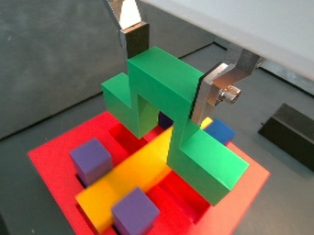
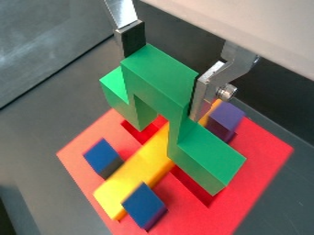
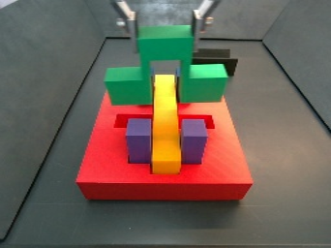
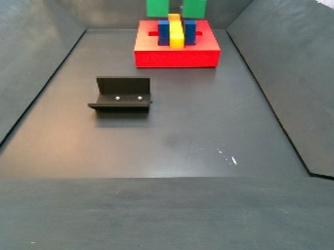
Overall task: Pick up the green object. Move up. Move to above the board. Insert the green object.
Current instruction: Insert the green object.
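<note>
Green, bridge-shaped blocky piece [image 1: 166, 115] is hanging over the red slotted board [image 1: 55, 156] in a wrist view, the gripper [image 1: 172, 69] clamping its raised centre cube. In a side view it [image 3: 165, 68] is straddling the long yellow bar [image 3: 165, 121]; seemingly rigid, light, smooth-faced.

Board [image 4: 177, 56]: red slab at the far end of the dark floor [image 4: 156, 137], its front face towards the camera. On its top: a yellow bar [image 4: 175, 29] running front to back, with a blue block [image 4: 166, 39] touching one flank and a darker block on the other.

Green object [image 4: 177, 8]: over the bar, above the board's middle, cut off by the frame edge.

Gripper: out of frame.

Fixture [image 4: 121, 96]: dark L-shaped bracket on the floor, well apart from the board, nearer the camera and off to one side.
</note>
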Controlling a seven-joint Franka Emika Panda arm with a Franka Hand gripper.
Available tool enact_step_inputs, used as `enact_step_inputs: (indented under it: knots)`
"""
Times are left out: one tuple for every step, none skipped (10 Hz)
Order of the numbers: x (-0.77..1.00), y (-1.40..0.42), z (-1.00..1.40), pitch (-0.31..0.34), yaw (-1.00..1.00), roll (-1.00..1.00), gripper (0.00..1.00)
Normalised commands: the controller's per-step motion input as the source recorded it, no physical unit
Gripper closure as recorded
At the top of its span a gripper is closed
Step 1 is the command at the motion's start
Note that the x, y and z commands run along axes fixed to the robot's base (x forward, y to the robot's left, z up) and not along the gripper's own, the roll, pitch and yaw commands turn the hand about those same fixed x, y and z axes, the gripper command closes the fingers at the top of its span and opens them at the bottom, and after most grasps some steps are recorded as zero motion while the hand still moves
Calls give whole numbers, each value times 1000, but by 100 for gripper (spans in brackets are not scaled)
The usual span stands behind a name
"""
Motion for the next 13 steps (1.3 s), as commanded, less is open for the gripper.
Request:
enact_step_inputs:
  knots:
    - [0,0,-31,0,0,-104,100]
    - [134,11,-257,-24,0,-167,100]
    - [309,86,-309,-54,11,-247,100]
    - [240,111,-323,-77,0,-303,100]
    - [43,9,-211,0,0,-196,100]
    - [0,0,-106,0,0,-147,100]
    - [-97,0,-20,0,0,-160,100]
    - [-183,0,0,0,-34,-173,100]
    - [-191,0,0,0,-49,-179,100]
    - [-126,11,0,0,-37,-146,100]
    - [-20,0,-111,0,0,-20,100]
    - [0,0,-243,0,0,0,100]
    - [0,0,-346,0,0,0,100]
